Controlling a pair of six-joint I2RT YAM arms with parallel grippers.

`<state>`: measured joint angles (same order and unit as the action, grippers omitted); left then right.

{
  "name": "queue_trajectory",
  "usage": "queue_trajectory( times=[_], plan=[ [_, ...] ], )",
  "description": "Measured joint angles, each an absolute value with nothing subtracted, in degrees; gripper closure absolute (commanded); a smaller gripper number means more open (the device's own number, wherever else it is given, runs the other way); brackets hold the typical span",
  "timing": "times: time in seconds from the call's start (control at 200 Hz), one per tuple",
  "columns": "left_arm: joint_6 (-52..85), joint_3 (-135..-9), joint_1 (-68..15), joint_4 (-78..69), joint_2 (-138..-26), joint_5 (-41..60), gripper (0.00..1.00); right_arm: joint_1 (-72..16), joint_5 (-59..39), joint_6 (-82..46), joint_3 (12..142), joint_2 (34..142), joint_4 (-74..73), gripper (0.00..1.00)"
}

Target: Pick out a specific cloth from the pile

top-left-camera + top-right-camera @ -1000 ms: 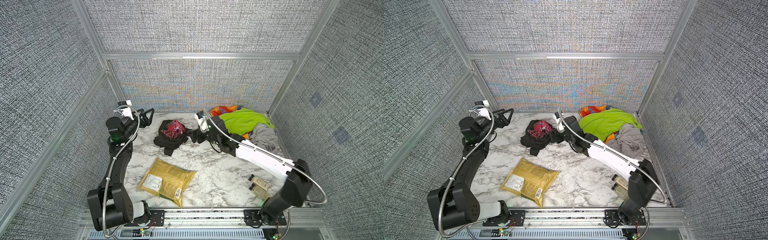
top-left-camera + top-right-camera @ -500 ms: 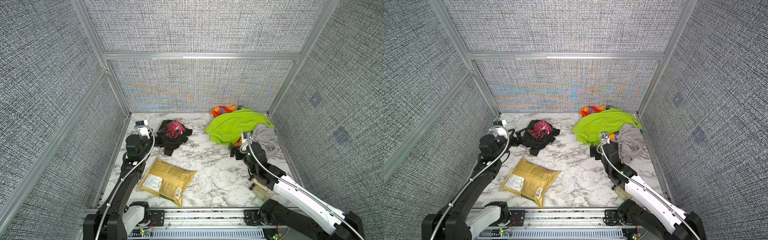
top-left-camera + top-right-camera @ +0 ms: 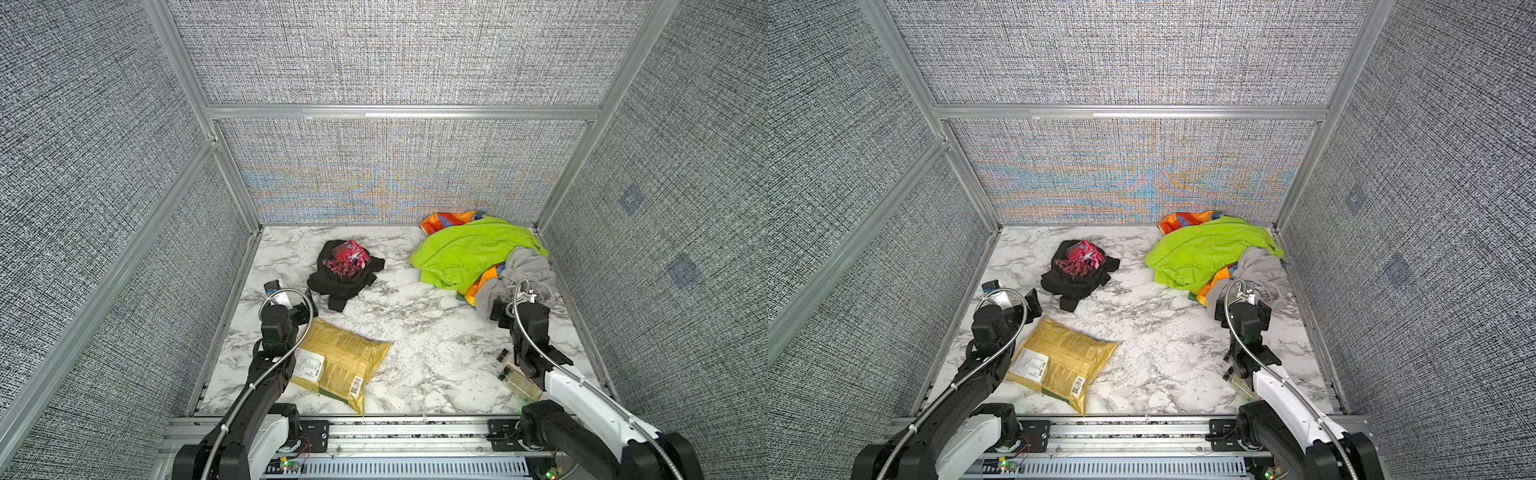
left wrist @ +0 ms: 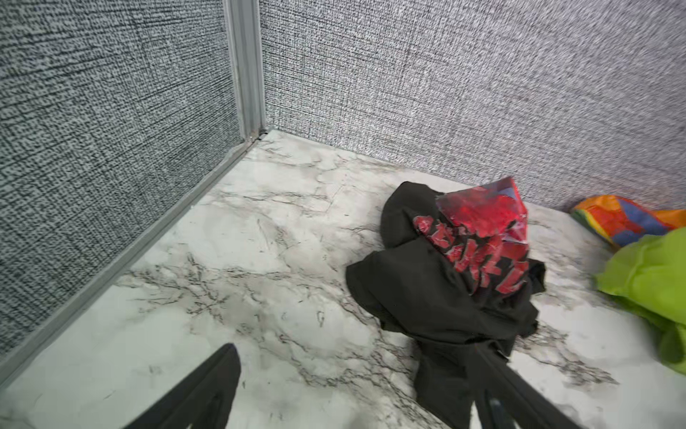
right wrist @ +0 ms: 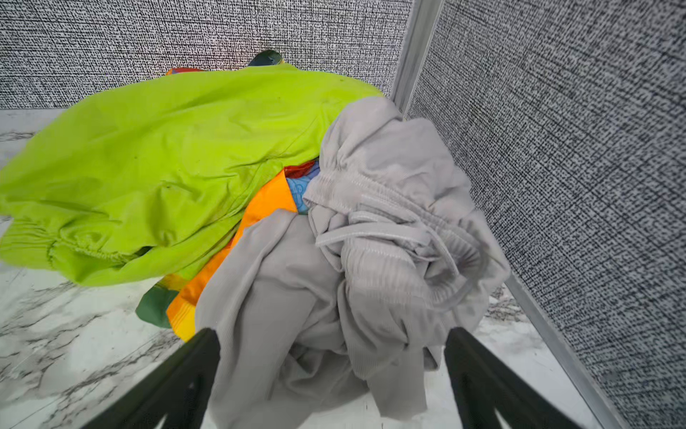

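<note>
left pincer [image 4: 354, 349]: wide open, nothing in it. Its two black fingers [image 4: 208, 386] are low over bare marble, just short of the cloth's near end. One finger overlaps that black end in the wrist view, but I cannot tell whether they touch.
right pincer [image 5: 332, 330]: wide open, gripping nothing. A fold of the grey garment [image 5: 297, 297] shows between its fingers, and the jaws are not closed on it.
cloth [image 3: 345, 278]: in a crumpled heap on the bench [image 3: 415, 332], in the back half and left of the middle, well apart from the pile; seen in both top views [image 3: 1077, 274].
cloth's long axis: roughly back to front. The red, pink and white patterned part is bunched up at the back end, and a narrow black tail points toward the front edge.
pile [image 3: 478, 253]: in the back right corner. The green garment lies on top, an orange one pokes out behind and beneath it, and the grey one is on the near right side.
left arm: rises from the front rail along the left edge, folded low, with its wrist aimed toward the back at the cloth.
right arm: rises from the front rail along the right edge, with its wrist aimed at the back right corner.
packet [image 3: 336, 361]: yellow, flat, near the front edge, just beside the left arm.
bottle [image 3: 519, 380]: near the front right corner, partly hidden under the right arm.
</note>
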<state>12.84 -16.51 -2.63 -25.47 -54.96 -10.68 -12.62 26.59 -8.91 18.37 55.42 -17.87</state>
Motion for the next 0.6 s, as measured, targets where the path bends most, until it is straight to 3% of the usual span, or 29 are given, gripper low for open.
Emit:
queue_trajectory(
  times=[0.305, 0.53, 0.6],
  plan=[
    [2.66, -9.61, -2.66, -49.58, -72.29, -14.66, 0.01, -4.43, 20.18, -3.49, 15.55, 70.57, -35.92, 0.01],
    [-0.51, -7.66, -2.74, -69.21, -85.56, -10.24, 0.01, -0.58, 12.25, -1.87, 16.86, 78.78, -47.09, 0.01],
    [-1.08, -7.70, -2.74, -68.07, -86.06, -9.56, 0.01, -0.34, 10.04, -1.91, 16.86, 82.06, -50.43, 0.01]
  ],
)
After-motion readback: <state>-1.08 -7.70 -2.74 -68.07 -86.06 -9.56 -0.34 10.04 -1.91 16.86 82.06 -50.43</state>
